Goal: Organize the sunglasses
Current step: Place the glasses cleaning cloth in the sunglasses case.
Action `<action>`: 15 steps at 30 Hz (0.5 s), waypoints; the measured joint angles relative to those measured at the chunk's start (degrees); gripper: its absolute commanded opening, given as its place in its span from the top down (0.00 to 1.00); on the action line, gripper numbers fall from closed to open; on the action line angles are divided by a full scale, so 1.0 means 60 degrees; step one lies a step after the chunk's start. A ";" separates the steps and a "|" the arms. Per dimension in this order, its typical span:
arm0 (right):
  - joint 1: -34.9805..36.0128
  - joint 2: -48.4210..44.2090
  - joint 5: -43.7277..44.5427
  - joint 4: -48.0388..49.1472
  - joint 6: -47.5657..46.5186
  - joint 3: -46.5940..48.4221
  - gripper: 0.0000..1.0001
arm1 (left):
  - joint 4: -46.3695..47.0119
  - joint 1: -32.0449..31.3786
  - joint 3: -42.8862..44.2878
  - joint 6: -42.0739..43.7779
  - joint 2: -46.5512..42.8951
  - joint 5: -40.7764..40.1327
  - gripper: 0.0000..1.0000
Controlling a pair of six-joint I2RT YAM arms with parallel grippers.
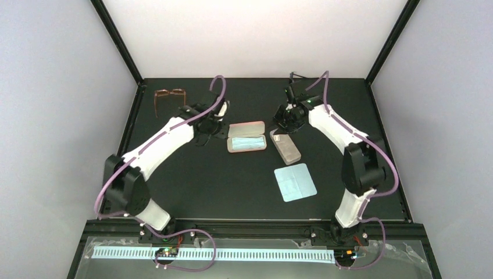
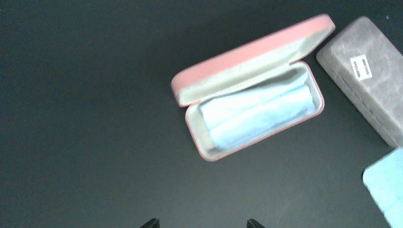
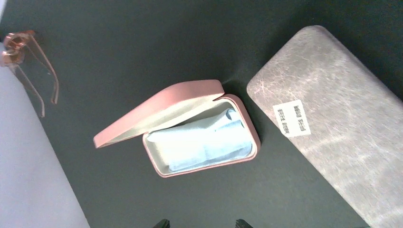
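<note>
Amber, see-through plastic frames the pair of glasses [image 1: 170, 97] at the far left of the black matte desk [image 1: 192, 180]. They rest with arms unfolded, and the right wrist view cuts them off at its edge. Next comes the left claw [image 2: 202, 223]. Only its two black tips show, parted, with nothing but bare desk between them.

Near the middle lies a pink oblong case [image 3: 157, 107] with rounded corners. Its lid is tipped up on the far hinge and its lining is cream. A folded pale blue cloth [image 3: 197, 142], soft and rumpled, fills the tray and hides whatever may be beneath. Just right of it, close but apart, a longer grey case [image 3: 342, 123] lies shut and slanted. It has a mottled, felt-like skin and a small white barcode label [image 3: 291, 117].

The right claw [image 3: 203, 223] also shows only its two tips, spread with nothing held. Behind that wrist, at the far edge of the desk, slim black lines stand against the pale back wall. They are lost against the dark surface lower down, so what they belong to is hard to make out. Nearer the arms' bases, a second blue cloth [image 1: 295, 182] lies flat and square, almost touching the grey case.

In all: one pair of glasses, two cases, two cloths, two arms.
</note>
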 measured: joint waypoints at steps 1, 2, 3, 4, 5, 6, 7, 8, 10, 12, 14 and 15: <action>-0.0004 -0.0240 0.0080 -0.0055 -0.0073 -0.0106 0.58 | -0.0084 0.0000 -0.0273 -0.0087 -0.0455 -0.0055 0.42; -0.0015 -0.0568 0.0193 -0.0127 -0.0255 -0.0226 0.54 | -0.0171 0.0000 -0.0477 -0.0127 -0.0841 -0.0091 0.26; -0.0033 -0.0856 0.0328 -0.0204 -0.0412 -0.0317 0.49 | -0.0237 0.0000 -0.0739 -0.0233 -0.1311 -0.0117 0.10; -0.0066 -0.1027 0.0408 -0.0248 -0.0452 -0.0364 0.46 | -0.0324 0.0000 -0.0907 -0.0204 -0.1661 -0.0131 0.02; -0.0113 -0.1242 0.0525 -0.0270 -0.0590 -0.0437 0.43 | -0.0448 0.0000 -0.1293 -0.0295 -0.2397 -0.0168 0.01; -0.0208 -0.1450 0.0648 -0.0302 -0.0714 -0.0525 0.42 | -0.0528 0.0000 -0.1384 -0.0335 -0.2623 -0.0178 0.01; -0.0317 -0.1555 0.0758 -0.0331 -0.0739 -0.0572 0.41 | -0.0546 0.0000 -0.1577 -0.0415 -0.3020 -0.0197 0.01; -0.0474 -0.1610 0.0827 -0.0382 -0.0765 -0.0590 0.41 | -0.0572 0.0000 -0.1810 -0.0459 -0.3464 -0.0240 0.01; -0.0867 -0.1588 0.0973 -0.0419 -0.0769 -0.0590 0.38 | -0.0641 0.0000 -0.2339 -0.0525 -0.4368 -0.0350 0.01; -0.1388 -0.1348 0.1169 -0.0623 -0.0703 -0.0419 0.34 | -0.0608 0.0000 -0.2947 -0.0594 -0.5224 -0.0506 0.01; -0.1800 -0.0907 0.1322 -0.0831 -0.0539 -0.0033 0.32 | -0.0554 0.0000 -0.3650 -0.0714 -0.5909 -0.0736 0.01; -0.1971 -0.0656 0.1370 -0.0911 -0.0448 0.0215 0.32 | -0.0565 0.0000 -0.3942 -0.0769 -0.6120 -0.0863 0.01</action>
